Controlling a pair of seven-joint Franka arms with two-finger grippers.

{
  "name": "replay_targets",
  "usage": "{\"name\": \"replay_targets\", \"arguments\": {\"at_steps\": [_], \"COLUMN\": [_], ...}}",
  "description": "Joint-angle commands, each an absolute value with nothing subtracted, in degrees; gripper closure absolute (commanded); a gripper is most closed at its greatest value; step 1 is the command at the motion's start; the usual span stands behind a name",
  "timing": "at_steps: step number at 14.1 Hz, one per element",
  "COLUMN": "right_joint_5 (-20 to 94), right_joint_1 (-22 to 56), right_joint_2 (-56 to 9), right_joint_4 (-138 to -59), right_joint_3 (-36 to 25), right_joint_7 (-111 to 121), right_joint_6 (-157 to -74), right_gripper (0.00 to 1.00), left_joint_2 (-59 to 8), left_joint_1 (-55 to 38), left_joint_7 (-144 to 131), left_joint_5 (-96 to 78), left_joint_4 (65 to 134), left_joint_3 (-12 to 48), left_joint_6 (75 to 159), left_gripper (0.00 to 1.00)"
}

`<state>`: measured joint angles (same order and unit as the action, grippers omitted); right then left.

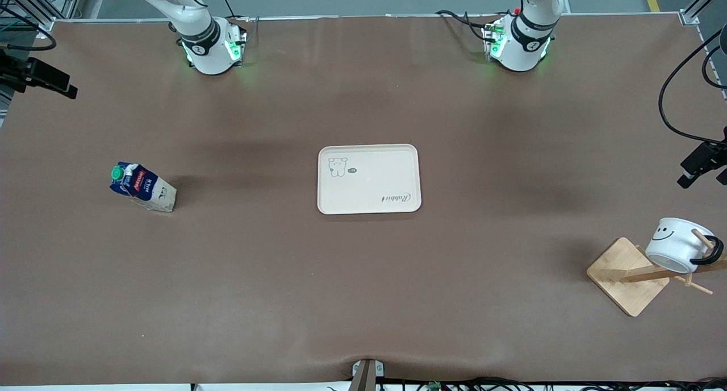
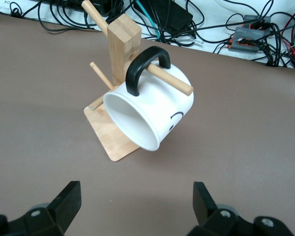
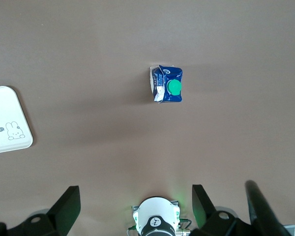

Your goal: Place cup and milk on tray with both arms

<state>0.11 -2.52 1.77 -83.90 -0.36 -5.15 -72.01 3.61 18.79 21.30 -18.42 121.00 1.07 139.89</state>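
The cup point(image 1: 676, 243) is a white mug with a smiley face, hanging by its black handle on a peg of a wooden rack point(image 1: 627, 277) at the left arm's end of the table. In the left wrist view, my left gripper point(image 2: 136, 196) is open and empty above bare table, apart from the cup point(image 2: 152, 113). The milk point(image 1: 142, 187) stands upright toward the right arm's end. My right gripper point(image 3: 135, 196) is open and empty, high over the table, with the milk point(image 3: 167, 84) and a corner of the tray point(image 3: 5, 120) below. The cream tray point(image 1: 369, 178) lies mid-table with nothing on it.
Both arm bases point(image 1: 210, 47) point(image 1: 519, 44) stand at the table edge farthest from the front camera. The black grippers point(image 1: 40, 78) point(image 1: 701, 161) hang over the two ends. Cables point(image 2: 187, 19) lie off the table edge by the rack.
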Motion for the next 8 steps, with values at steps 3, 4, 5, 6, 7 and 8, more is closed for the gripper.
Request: {"name": "replay_targets", "arguments": {"at_steps": [3, 4, 5, 6, 7, 8], "right_joint_5": [0.2, 0.2, 0.2, 0.2, 0.2, 0.2], "right_joint_1": [-2.7, -2.5, -2.3, -2.4, -2.5, -2.5], "right_joint_2": [1.8, 1.7, 1.7, 1.7, 1.7, 1.7], "right_joint_4": [-83.5, -83.5, -83.5, -83.5, -83.5, -83.5], "right_joint_3": [-0.1, -0.1, 0.0, 0.0, 0.0, 0.0], "right_joint_7": [-5.6, -5.7, -5.6, -5.6, -5.5, -5.6], "right_joint_6": [-72.0, -72.0, -72.1, -72.1, -72.0, -71.7], "right_gripper": [0.00, 0.00, 0.00, 0.00, 0.00, 0.00], "left_joint_2": [1.1, 0.4, -0.5, -1.1, -1.8, -2.7], "left_joint_1": [18.5, 18.4, 18.4, 18.2, 17.7, 17.4], "left_joint_7": [22.6, 22.7, 22.7, 22.8, 22.7, 22.7], "left_joint_5": [-20.5, -20.4, -20.5, -20.5, -20.5, -20.6], "left_joint_4": [119.7, 119.3, 118.7, 118.5, 117.9, 117.6], "left_joint_3": [1.9, 2.0, 2.0, 2.1, 2.5, 2.5], "left_joint_6": [143.4, 143.8, 144.4, 145.1, 146.4, 147.6], "left_gripper": [0.08, 0.10, 0.10, 0.14, 0.16, 0.17]}}
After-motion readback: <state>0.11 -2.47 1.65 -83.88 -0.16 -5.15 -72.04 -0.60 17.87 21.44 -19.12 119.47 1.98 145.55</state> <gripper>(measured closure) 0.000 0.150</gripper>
